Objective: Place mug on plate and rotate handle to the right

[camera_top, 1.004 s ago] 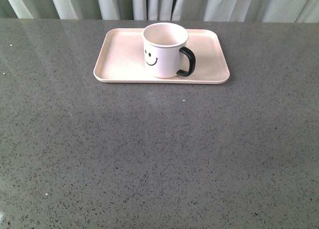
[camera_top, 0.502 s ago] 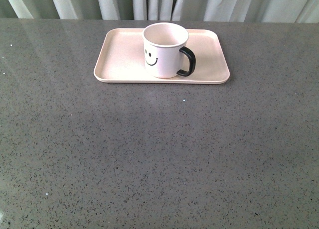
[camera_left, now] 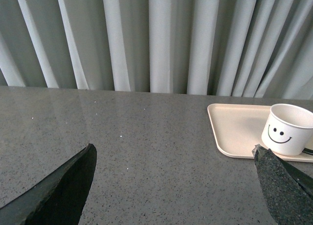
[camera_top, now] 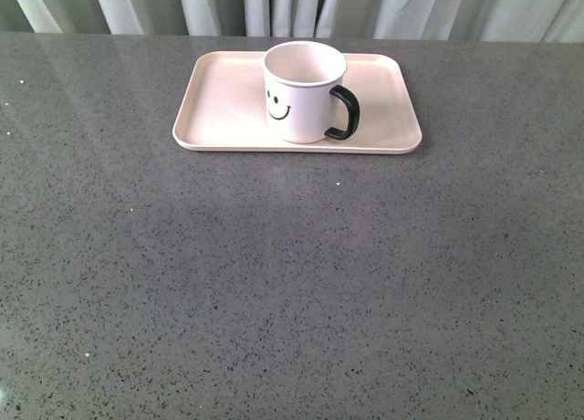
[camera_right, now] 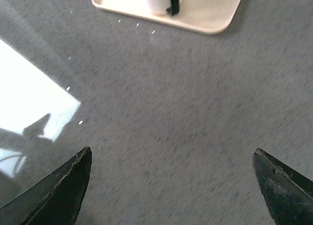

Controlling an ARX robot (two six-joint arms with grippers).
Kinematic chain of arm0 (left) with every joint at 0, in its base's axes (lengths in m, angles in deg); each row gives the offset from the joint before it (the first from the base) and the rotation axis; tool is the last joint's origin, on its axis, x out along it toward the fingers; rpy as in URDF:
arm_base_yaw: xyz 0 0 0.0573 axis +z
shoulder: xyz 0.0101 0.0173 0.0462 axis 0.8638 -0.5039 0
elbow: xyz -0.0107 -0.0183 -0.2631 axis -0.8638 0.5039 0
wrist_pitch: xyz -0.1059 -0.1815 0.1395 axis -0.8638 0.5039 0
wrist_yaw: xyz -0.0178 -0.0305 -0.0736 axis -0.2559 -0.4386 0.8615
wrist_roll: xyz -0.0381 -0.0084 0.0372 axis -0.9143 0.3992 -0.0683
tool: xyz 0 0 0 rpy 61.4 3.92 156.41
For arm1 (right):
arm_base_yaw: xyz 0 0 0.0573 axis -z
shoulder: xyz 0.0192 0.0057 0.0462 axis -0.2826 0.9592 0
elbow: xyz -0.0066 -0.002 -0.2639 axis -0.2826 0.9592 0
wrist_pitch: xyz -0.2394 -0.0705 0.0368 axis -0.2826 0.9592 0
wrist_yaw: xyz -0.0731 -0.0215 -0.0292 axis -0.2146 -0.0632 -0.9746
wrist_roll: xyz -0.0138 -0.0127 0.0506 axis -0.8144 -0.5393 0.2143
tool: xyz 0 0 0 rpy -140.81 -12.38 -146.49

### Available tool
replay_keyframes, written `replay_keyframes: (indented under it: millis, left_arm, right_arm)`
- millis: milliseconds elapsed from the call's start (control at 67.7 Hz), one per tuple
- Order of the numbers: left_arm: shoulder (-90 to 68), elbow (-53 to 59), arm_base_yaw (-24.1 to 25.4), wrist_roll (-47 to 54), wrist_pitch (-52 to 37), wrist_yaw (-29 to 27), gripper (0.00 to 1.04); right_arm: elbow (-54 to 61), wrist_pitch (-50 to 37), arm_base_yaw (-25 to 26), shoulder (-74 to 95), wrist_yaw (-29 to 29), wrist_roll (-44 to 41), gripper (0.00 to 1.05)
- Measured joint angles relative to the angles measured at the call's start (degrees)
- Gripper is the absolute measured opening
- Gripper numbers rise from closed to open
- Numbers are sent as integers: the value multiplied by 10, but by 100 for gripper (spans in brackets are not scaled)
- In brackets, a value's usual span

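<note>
Front view: one mug [camera_top: 304,91] stands upright on the one plate [camera_top: 210,110], at 12 o'clock on the bench [camera_top: 292,283], close to the plate's middle. Its single handle [camera_top: 345,112] juts toward 3 o'clock, just as it did earlier, so no placing or turning shows yet. No arm shows here.

Left wrist view: the two left fingers [camera_left: 63,191] are spread wide and hold nothing, well apart from mug and plate. They are probably still clear because the mug is yet to be gripped.

Right wrist view: the two right fingers [camera_right: 58,191] are likewise parted and empty above bare bench. The frame edge cuts the mug, which sits well apart from them.
</note>
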Motion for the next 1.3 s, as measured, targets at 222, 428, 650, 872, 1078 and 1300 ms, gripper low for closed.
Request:
replay_keyframes:
  millis: [222,428,650,872,1078,1300]
  left_arm:
    - [0,0,0,0,0,0,96]
    - [0,0,0,0,0,0,96]
    - [0,0,0,0,0,0,95]
    - [0,0,0,0,0,0,95]
    - [0,0,0,0,0,0,95]
    - [0,0,0,0,0,0,96]
  right_arm:
    - [-179,-114,-23,285,-32,-26,96]
    - [-372,-83,-92,490,-70,-14,96]
    - [-565,-12,-148,652,-127,3,96]
    - [-694,37,-169,753,-154,9,96]
    - [-765,79,-181,808,-160,27,96]
    - [-808,94,-199,850,-174,37,96]
